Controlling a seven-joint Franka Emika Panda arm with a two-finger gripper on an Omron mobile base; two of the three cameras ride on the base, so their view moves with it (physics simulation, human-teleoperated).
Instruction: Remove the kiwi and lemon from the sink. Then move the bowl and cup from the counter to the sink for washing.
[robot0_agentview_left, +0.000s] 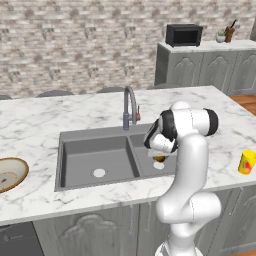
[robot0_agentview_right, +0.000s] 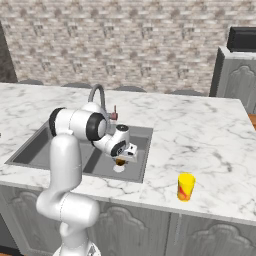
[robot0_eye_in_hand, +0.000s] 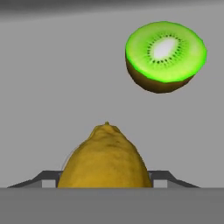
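Note:
My gripper reaches down into the right basin of the dark grey sink, shut on the golden-yellow lemon, whose sides meet both dark fingers. The lemon sits just over the pale drain. A halved kiwi, green face up, lies on the basin floor beyond the lemon. The tan bowl rests on the white marble counter at the far left. The yellow cup stands upright on the counter right of the sink, near the front edge.
The curved steel faucet rises behind the sink divider, close to my forearm. A microwave sits on the far grey cabinet. Counter right of the sink is bare marble apart from the cup.

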